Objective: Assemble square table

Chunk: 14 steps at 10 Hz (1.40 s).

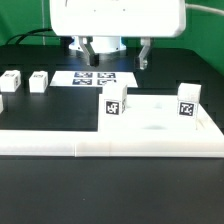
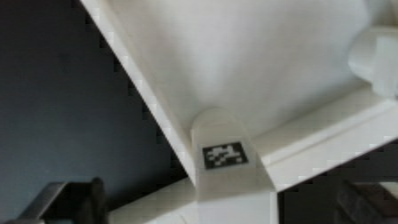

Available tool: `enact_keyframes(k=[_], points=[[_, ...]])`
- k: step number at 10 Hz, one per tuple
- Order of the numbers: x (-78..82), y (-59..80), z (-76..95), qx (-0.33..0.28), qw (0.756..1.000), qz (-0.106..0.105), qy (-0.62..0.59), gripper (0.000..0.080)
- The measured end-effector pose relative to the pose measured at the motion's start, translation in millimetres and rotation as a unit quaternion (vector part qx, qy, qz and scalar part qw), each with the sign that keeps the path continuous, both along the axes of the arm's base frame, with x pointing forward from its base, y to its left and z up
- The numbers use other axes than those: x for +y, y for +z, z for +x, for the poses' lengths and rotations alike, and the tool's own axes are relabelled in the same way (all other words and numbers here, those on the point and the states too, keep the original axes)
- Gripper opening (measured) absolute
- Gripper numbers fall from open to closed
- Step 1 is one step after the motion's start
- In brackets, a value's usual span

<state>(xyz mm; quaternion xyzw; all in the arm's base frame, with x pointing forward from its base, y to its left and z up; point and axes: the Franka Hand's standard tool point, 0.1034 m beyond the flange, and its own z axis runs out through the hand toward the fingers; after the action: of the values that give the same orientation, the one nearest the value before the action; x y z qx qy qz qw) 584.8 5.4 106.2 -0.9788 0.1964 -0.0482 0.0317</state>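
Observation:
The square table's white slab (image 1: 155, 120) lies flat behind the front rail. Two tagged leg posts stand upright on it, one at its left corner (image 1: 114, 103) and one at its right corner (image 1: 187, 101). Two more leg posts (image 1: 10, 81) (image 1: 38, 80) lie loose on the black table at the exterior view's left. My gripper (image 1: 115, 55) hangs open above and behind the left post. In the wrist view that tagged post (image 2: 222, 155) runs down between my dark fingertips (image 2: 71, 200), which stand wide apart and clear of it. My gripper (image 2: 217, 205) holds nothing.
A long low white border rail (image 1: 110, 146) runs along the front of the slab. The marker board (image 1: 95, 77) lies flat behind the slab, under the arm. Black cables hang at the back.

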Motion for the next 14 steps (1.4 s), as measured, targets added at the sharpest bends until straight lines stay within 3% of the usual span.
enact_keyframes(k=[2, 6, 8, 9, 12, 14], points=[[-15.0, -3.6, 0.3, -0.007, 0.999, 0.001, 0.042, 0.0649], [-13.6, -4.7, -0.7, -0.005, 0.999, 0.002, 0.044, 0.0649], [-27.7, -29.1, -15.2, 0.023, 0.998, 0.004, 0.066, 0.0649], [-26.2, -40.8, -19.8, 0.033, 0.997, 0.002, 0.069, 0.0649], [-32.0, -76.3, -20.1, 0.02, 0.997, -0.028, 0.063, 0.0649], [-31.4, -76.6, -18.4, 0.015, 0.998, -0.031, 0.061, 0.0649]])
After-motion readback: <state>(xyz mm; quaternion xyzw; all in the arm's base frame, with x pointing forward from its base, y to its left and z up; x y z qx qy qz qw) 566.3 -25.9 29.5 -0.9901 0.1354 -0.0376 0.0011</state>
